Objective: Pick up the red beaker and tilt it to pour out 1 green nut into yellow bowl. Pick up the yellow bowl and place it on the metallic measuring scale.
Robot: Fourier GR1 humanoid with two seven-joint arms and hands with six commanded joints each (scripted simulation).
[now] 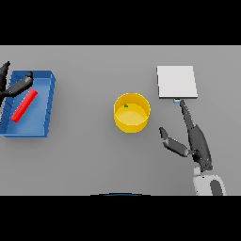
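Observation:
The yellow bowl (132, 113) stands at the table's middle with one small green nut (125, 106) inside near its far wall. The red beaker (24, 105) lies on its side in the blue tray (49, 101) at the left. My left hand (13, 86) hovers over the tray's far left corner, fingers spread straight, just clear of the beaker's upper end. My right hand (196, 141) is open to the right of the bowl, fingers stretched toward the metallic scale (176, 82) and thumb pointing at the bowl, touching neither.
The scale is a flat pale square at the back right, with a small blue mark on its near edge. Bare grey table lies between tray, bowl and scale.

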